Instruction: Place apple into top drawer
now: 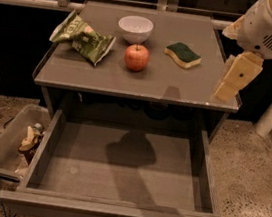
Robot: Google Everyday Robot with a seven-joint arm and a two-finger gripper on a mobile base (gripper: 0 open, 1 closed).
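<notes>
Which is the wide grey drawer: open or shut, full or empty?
Open, empty: the wide grey drawer is pulled out, bottom bare. The round red apple sits on the tabletop; hand at its right edge.

**user1:** what kind of place is this?

**user2:** robot test lab, I'd say. Plain grey worktop (pixel 144 84), speckled floor (pixel 261 168), plastic bin (pixel 5 142) of junk on the floor, and a gripper (pixel 225 90) hanging at the worktop's right edge.

My gripper (pixel 225 91) hangs at the right edge of the table (pixel 80 75), apparently well apart from the apple (pixel 136 57); the top drawer (pixel 74 170) stands open.
</notes>
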